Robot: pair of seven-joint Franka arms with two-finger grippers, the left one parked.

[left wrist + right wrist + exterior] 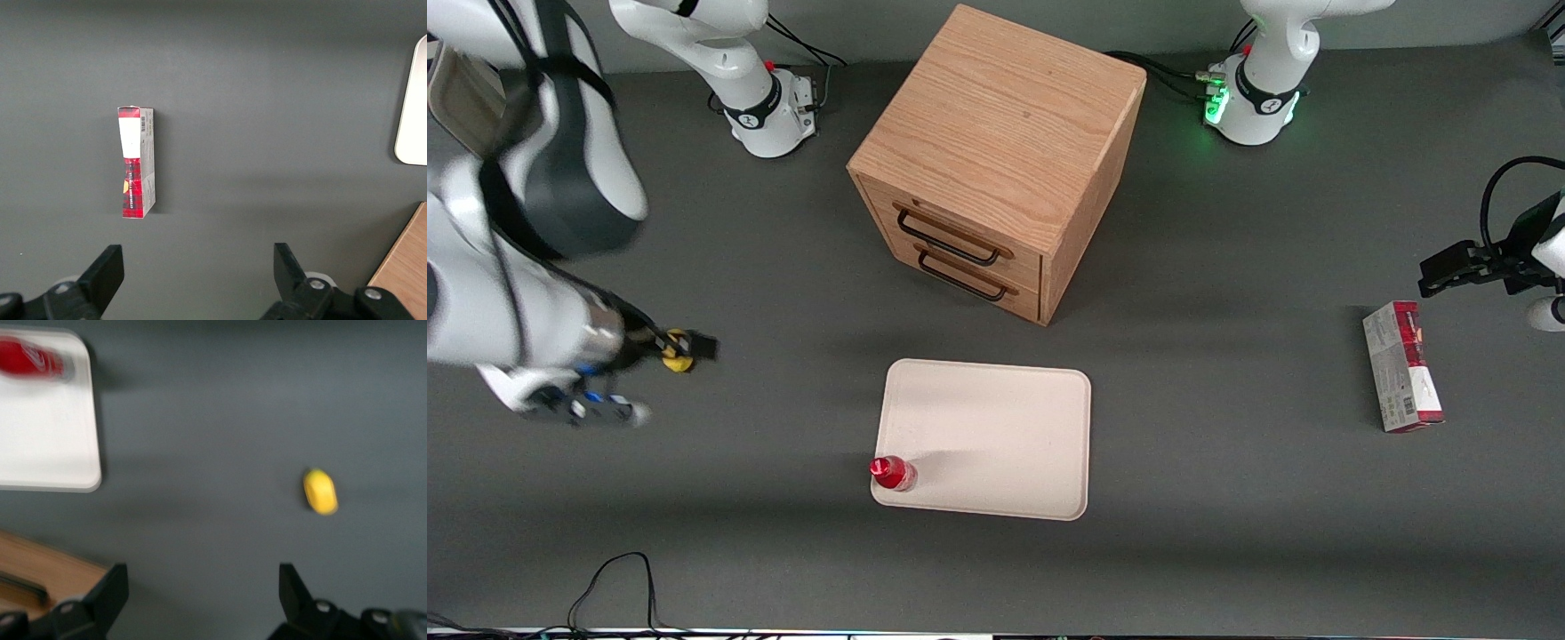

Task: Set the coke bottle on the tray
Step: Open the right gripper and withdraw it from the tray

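- The gripper (200, 593) hung above the dark table (1227, 498) toward the working arm's end, jaws spread wide with nothing between them.
- Nearest to it, a small yellow object (320, 491) lay on the table just below.
- Well apart from it, the coke bottle (893, 473) stood upright on the tray (996, 436), in the corner closest to the gripper and the front camera.
- Farther still sat the wooden drawer cabinet (996, 160).
- The red-and-grey carton (1401, 366) lay toward the parked arm's end.

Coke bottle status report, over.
Coke bottle standing on tray, at a corner near the front camera. Gripper open, empty, off the tray above bare table near a lemon. Nothing obstructing.
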